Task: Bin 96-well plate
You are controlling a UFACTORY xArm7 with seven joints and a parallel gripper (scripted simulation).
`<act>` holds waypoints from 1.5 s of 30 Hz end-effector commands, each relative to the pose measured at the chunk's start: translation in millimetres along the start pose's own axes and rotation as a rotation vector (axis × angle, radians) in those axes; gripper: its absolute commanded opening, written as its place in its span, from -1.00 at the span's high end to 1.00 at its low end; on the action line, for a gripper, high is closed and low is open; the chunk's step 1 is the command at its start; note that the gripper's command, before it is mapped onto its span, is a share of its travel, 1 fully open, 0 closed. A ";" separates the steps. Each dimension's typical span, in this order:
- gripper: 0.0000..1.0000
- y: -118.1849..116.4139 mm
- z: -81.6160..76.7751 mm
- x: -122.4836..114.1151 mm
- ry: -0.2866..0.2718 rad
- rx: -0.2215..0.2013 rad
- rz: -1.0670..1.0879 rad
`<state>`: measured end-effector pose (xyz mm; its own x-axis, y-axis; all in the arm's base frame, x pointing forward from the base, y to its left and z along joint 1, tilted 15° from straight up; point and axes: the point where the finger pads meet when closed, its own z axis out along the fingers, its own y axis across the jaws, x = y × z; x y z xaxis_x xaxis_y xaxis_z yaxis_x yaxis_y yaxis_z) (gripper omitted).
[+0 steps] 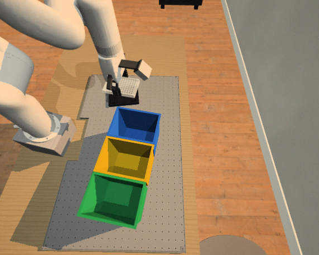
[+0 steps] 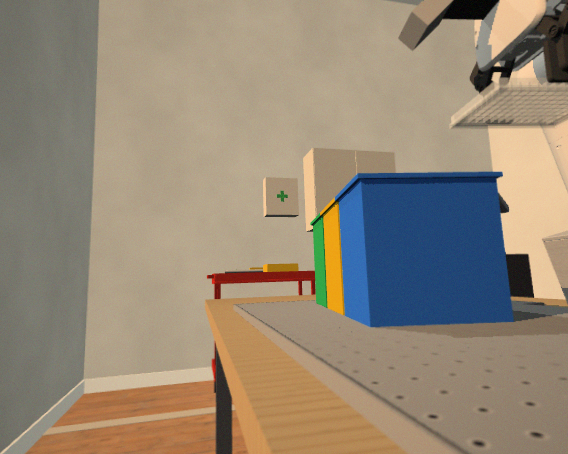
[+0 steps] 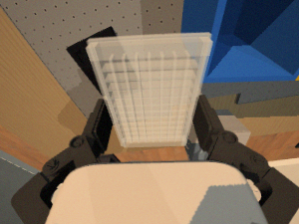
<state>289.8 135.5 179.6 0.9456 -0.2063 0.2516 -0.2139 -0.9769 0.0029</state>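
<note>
My gripper [image 1: 117, 83] is shut on the clear 96-well plate [image 1: 126, 87] and holds it level in the air above the black plate nest N1 [image 1: 123, 99]. The plate fills the middle of the wrist view [image 3: 150, 91], with a dark finger on each long side. It also shows in the exterior view [image 2: 524, 104], well above the rim of the blue bin [image 2: 427, 247]. The blue bin [image 1: 135, 124] stands just past the nest, its mouth open and empty. Its corner shows at the upper right of the wrist view [image 3: 244, 36]. The bin signs are not visible.
A yellow bin [image 1: 126, 158] and a green bin [image 1: 114, 199] stand in a row after the blue one, all upright on the grey perforated mat. The arm's base [image 1: 44, 135] stands to the left of the bins.
</note>
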 end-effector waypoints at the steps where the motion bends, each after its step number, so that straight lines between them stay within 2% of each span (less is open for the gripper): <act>1: 1.00 10.4 -1.0 8.5 0.003 0.003 -0.002; 45: 1.00 123.8 3.5 79.5 0.004 0.002 -0.002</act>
<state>332.8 11.9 193.7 0.9456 -0.2056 0.2522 -0.2132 -0.9770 0.0030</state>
